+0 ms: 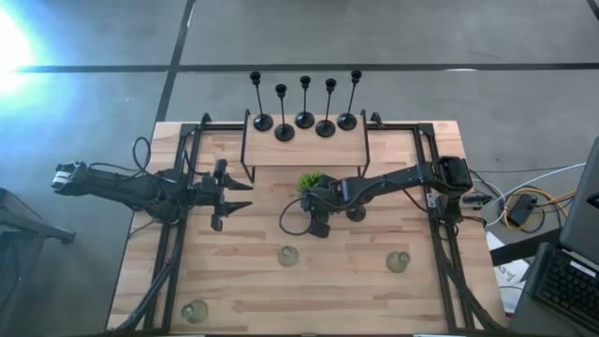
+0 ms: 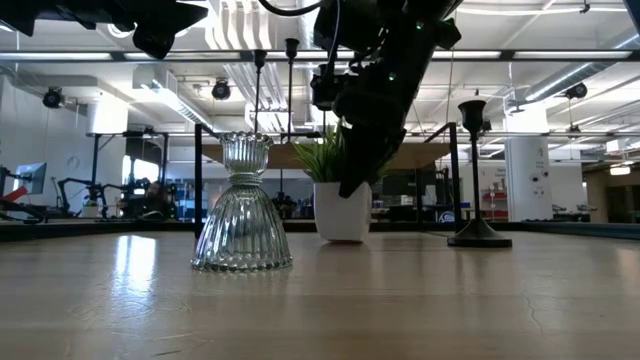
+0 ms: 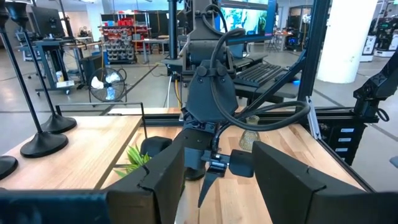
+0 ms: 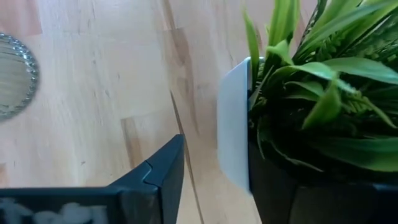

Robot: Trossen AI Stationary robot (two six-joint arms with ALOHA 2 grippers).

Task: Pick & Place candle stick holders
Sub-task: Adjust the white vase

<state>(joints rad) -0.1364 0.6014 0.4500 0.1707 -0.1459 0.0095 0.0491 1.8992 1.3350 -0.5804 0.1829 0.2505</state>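
Observation:
Five black candle stick holders (image 1: 304,120) stand on their round bases on the raised shelf (image 1: 304,154) at the back. One more black holder (image 1: 356,213) (image 2: 478,200) stands on the table beside my right arm. Three squat glass holders stand on the near half of the table (image 1: 287,255) (image 1: 398,261) (image 1: 194,312). My right gripper (image 1: 318,225) (image 4: 214,180) is open, slanting down just on the near side of the small potted plant (image 1: 311,183), and holds nothing. My left gripper (image 1: 222,198) (image 3: 214,186) waits open and level at the table's left.
The white plant pot (image 4: 233,137) shows right beyond my right gripper's fingers. A glass holder (image 2: 243,215) (image 4: 15,74) stands close on the table's near side of it. Black frame rails (image 1: 435,178) run along both table sides. Cables and a keyboard lie off the table's right edge.

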